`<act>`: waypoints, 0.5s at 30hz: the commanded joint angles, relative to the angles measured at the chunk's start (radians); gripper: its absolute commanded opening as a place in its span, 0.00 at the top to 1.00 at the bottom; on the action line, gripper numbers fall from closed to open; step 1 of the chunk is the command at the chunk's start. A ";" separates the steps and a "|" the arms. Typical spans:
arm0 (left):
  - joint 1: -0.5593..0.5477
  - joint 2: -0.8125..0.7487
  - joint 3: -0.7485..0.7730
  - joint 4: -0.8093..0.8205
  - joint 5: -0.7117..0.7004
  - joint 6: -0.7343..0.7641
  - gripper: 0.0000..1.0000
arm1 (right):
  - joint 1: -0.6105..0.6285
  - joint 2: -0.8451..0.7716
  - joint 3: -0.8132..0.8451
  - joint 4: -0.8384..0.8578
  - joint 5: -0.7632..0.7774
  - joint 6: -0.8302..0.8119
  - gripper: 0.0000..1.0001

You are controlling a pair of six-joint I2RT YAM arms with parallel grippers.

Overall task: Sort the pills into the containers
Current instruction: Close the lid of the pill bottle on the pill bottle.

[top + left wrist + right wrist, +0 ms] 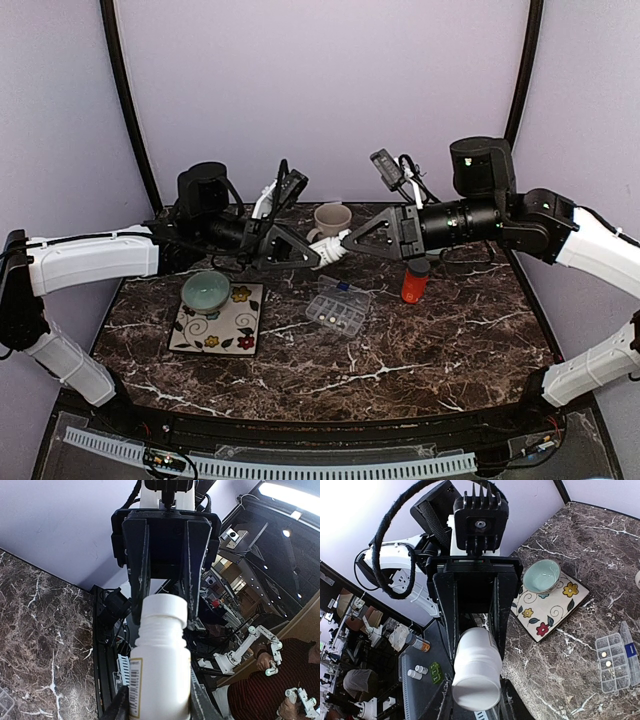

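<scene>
A white pill bottle hangs level in the air between my two grippers, above the back of the table. My left gripper is shut on the bottle's body. My right gripper is shut on its white cap. The cap sits on the bottle. The clear organiser box lies open on the marble below, also in the right wrist view. A few white pills lie in its compartments.
A cream mug stands at the back. An orange bottle stands right of the organiser. A pale green bowl sits on a flowered tile at the left, also in the right wrist view.
</scene>
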 commanded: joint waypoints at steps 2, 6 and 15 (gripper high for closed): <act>-0.007 -0.019 0.066 0.051 0.001 0.030 1.00 | 0.014 0.016 -0.022 0.015 -0.041 0.002 0.91; -0.005 -0.010 0.075 0.051 0.002 0.029 1.00 | 0.014 0.014 -0.035 0.023 -0.053 0.006 0.91; -0.005 0.005 0.090 0.061 -0.001 0.027 1.00 | 0.017 0.015 -0.051 0.039 -0.065 0.015 0.91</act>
